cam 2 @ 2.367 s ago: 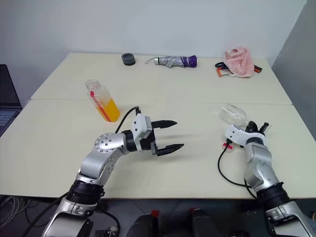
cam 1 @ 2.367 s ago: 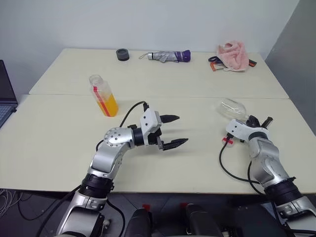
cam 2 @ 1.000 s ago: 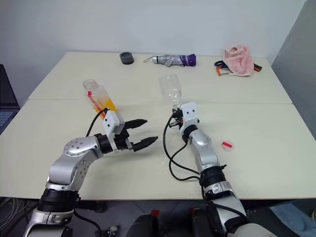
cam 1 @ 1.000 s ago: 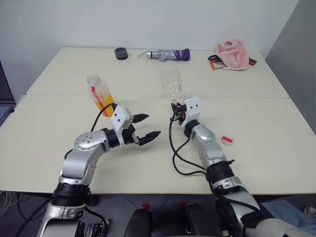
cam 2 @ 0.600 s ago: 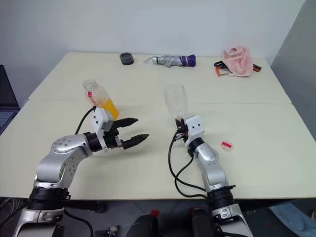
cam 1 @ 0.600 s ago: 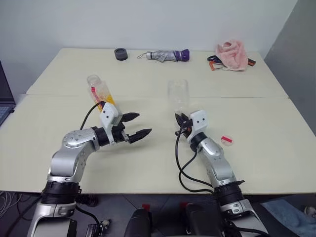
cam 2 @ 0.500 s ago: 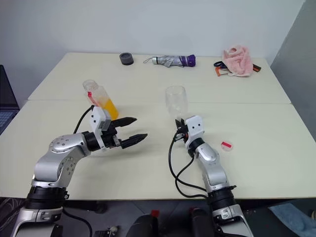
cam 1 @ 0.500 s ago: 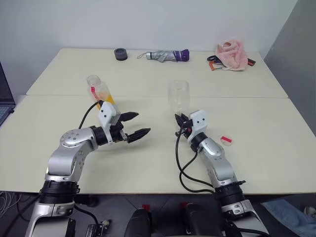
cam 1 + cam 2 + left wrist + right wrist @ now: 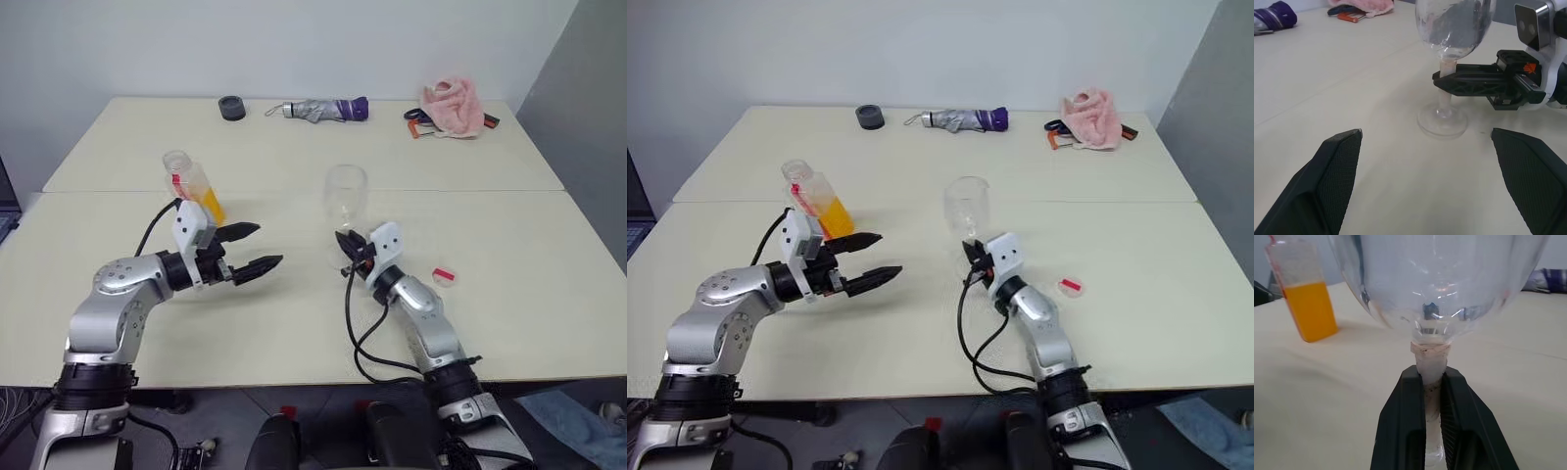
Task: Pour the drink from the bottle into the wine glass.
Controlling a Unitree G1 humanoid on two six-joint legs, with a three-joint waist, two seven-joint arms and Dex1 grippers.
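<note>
A: Two grippers, one glass. How does the step in hand stand, and how is it done well?

B: Right gripper [image 9: 1432, 423] has its black fingers pinched on the thin stem of the wine glass [image 9: 345, 196], which stands upright with its foot on the table [image 9: 294, 323], about midway between the left and right edges. Left gripper [image 9: 251, 249] hovers with fingers spread wide and nothing between them, just in front of the bottle [image 9: 192, 186]. The step, by my judgement, is setting the glass down: the right fingers must keep the stem vertical, then let go of it.

A: Where is the drink?

B: Drink [image 9: 1311, 309] fills roughly the lower half of the bottle, which stands uncapped and upright, toward the left edge, near the seam between the two tabletops. A small pink-red cap [image 9: 444, 276] lies flat to the right of the glass.

A: What could spoil the bottle grasp to come?

B: Probably a push against the upright bottle before the fingers close; an open mouth would spill.

A: And room to move?

B: Bare surface lies between bottle and glass, so the carry across looks unobstructed. The front edge is close under both arms. Along the far edge lie a dark round object [image 9: 232, 108], a folded umbrella [image 9: 318, 109] and a pink cloth [image 9: 451, 106], well apart from the work.
</note>
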